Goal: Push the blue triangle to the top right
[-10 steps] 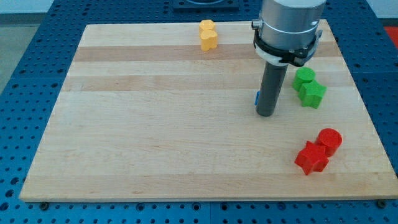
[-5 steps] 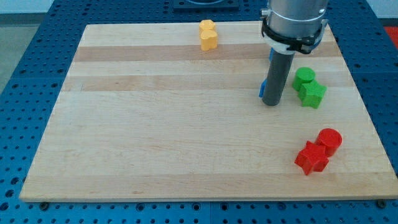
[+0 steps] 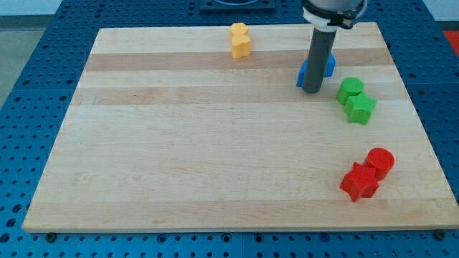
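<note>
The blue triangle (image 3: 328, 66) lies in the upper right part of the wooden board (image 3: 179, 143); only its left edge shows, on the left side of the rod. My tip (image 3: 311, 90) rests on the board right at the block's lower side, touching or nearly touching it. The dark rod rises from the tip and hides most of the blue block. Its shape cannot be made out well behind the rod.
Two green blocks (image 3: 354, 99) sit just right of my tip. Two red blocks (image 3: 367, 174) lie at the lower right. Two yellow blocks (image 3: 239, 40) sit at the top middle. The board's top edge is close above the blue block.
My tip has moved toward the view's top and slightly right. The blue block has slid up with it, from beside the green blocks' level to above them.
</note>
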